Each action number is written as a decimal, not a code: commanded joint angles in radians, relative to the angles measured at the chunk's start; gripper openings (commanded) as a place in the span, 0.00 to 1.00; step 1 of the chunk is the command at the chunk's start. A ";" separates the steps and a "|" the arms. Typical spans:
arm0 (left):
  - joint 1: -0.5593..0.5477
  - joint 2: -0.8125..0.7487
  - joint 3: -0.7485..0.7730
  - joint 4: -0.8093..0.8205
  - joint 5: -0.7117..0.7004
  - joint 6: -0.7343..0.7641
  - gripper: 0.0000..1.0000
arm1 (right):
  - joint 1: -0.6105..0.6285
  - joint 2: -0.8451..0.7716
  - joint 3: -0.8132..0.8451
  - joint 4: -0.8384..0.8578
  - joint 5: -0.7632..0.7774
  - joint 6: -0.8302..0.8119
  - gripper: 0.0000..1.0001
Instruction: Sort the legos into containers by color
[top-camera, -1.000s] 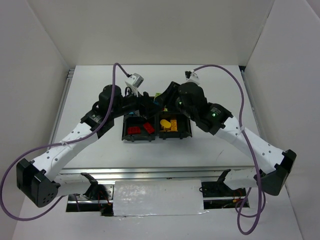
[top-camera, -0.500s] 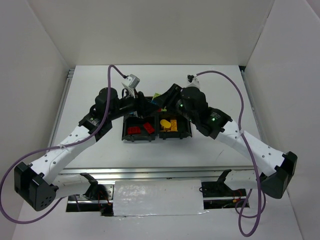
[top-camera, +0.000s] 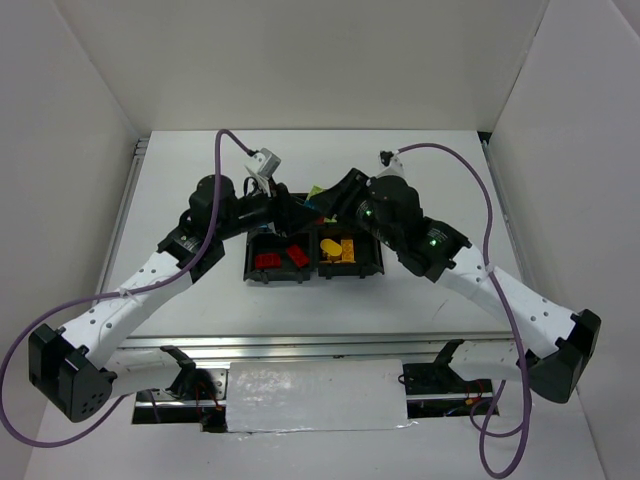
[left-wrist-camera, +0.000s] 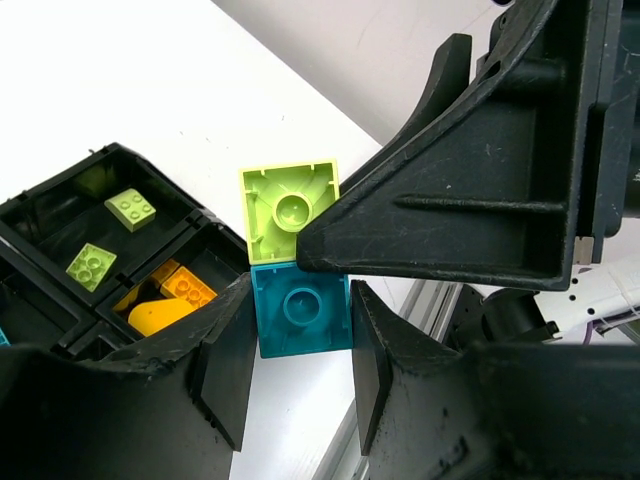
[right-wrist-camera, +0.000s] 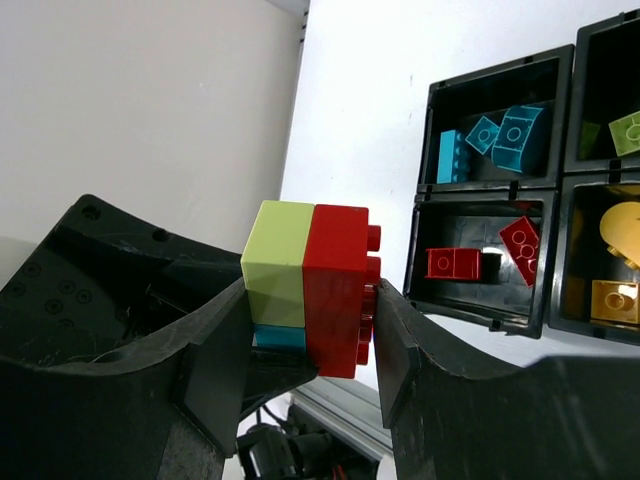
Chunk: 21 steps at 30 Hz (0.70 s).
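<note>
Both grippers meet above the back of the black tray. They hold one joined cluster of three bricks. My left gripper is shut on the cyan brick, which is stuck under a lime green brick. My right gripper is shut across the lime green brick and a red brick joined to it; the cyan brick peeks out below. In the top view only bits of lime green, cyan and red show between the left gripper and the right gripper.
The tray's compartments hold sorted bricks: cyan ones, red ones, yellow ones and lime green ones. The right gripper's finger crosses the left wrist view. White walls enclose the table on three sides.
The left arm's wrist has shifted slightly left and the right arm's elbow has swung outward to the right. Both grippers stay together on the brick cluster.
</note>
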 joint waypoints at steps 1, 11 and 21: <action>0.006 -0.025 -0.010 0.093 0.024 0.029 0.00 | 0.002 -0.061 -0.003 0.063 -0.077 -0.013 0.30; 0.006 -0.015 -0.005 0.075 0.032 0.041 0.00 | -0.021 -0.070 -0.005 0.071 -0.125 -0.022 0.97; 0.004 -0.049 0.013 0.001 -0.020 0.083 0.00 | -0.108 -0.078 -0.034 0.061 -0.185 -0.040 1.00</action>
